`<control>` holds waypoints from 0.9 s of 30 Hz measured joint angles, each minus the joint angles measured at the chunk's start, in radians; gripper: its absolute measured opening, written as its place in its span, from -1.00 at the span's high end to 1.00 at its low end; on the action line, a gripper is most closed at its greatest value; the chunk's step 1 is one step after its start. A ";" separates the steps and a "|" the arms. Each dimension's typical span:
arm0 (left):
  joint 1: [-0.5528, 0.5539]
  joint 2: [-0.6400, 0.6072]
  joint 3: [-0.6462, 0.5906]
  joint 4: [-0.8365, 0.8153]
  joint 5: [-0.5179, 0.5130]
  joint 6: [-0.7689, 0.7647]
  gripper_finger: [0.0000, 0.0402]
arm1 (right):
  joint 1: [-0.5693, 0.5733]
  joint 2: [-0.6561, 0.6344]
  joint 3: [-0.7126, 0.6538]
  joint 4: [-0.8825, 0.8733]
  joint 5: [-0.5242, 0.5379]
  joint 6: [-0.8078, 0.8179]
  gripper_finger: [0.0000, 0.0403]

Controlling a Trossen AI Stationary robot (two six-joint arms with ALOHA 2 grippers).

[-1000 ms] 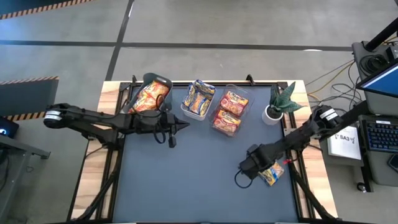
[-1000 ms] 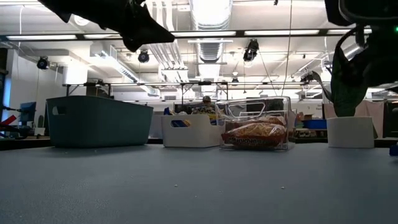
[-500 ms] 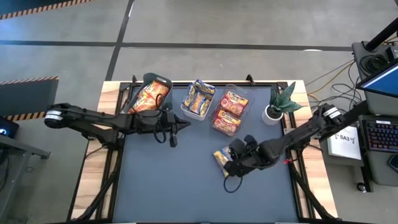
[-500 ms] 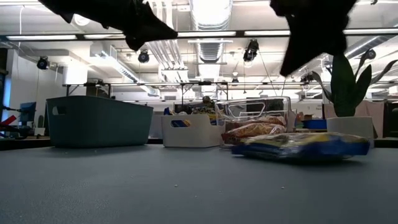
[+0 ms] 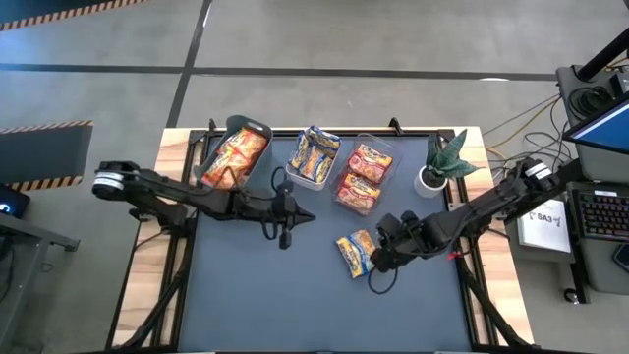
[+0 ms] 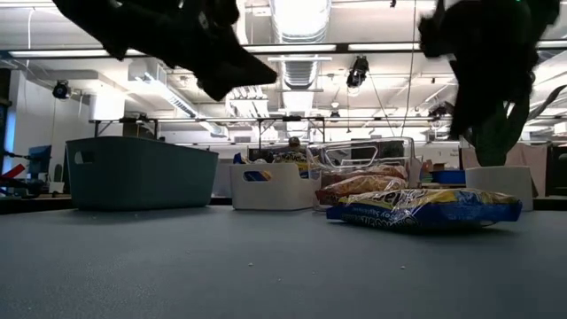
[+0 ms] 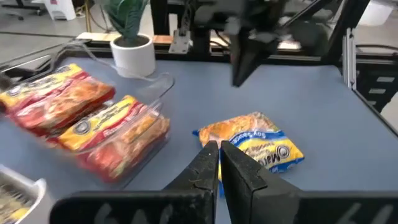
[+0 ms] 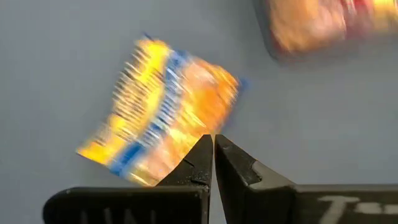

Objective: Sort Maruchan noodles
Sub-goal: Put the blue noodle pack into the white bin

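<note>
Low view puts the blue-and-yellow packet (image 6: pixel 423 209) nearest us, flat on the table (image 6: pixel 221 266). Half a second ago it sat a little further left; a second ago it lay by the right edge, so we read this as a push toward centre. The right gripper (image 5: pixel 376 262), fingers pressed together and empty, has backed just off it, touching or not we cannot say. The left gripper (image 5: pixel 313 218), also pinched closed, has advanced toward it. Beyond, the white bin (image 5: pixel 313 157) already holding blue-and-yellow packs is probably its destination.
</note>
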 joint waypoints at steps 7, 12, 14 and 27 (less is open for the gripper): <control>-0.033 0.165 0.105 0.050 0.000 -0.003 1.00 | -0.075 -0.126 -0.221 0.180 -0.114 -0.030 0.96; -0.048 0.294 0.182 0.054 0.000 0.003 1.00 | -0.125 -0.202 -0.350 0.349 -0.171 -0.086 0.96; -0.050 0.341 0.203 0.053 -0.001 -0.001 1.00 | -0.136 -0.224 -0.388 0.413 -0.194 -0.101 0.96; -0.052 0.653 0.375 0.111 -0.007 -0.017 1.00 | -0.177 -0.237 -0.470 0.567 -0.339 0.000 0.60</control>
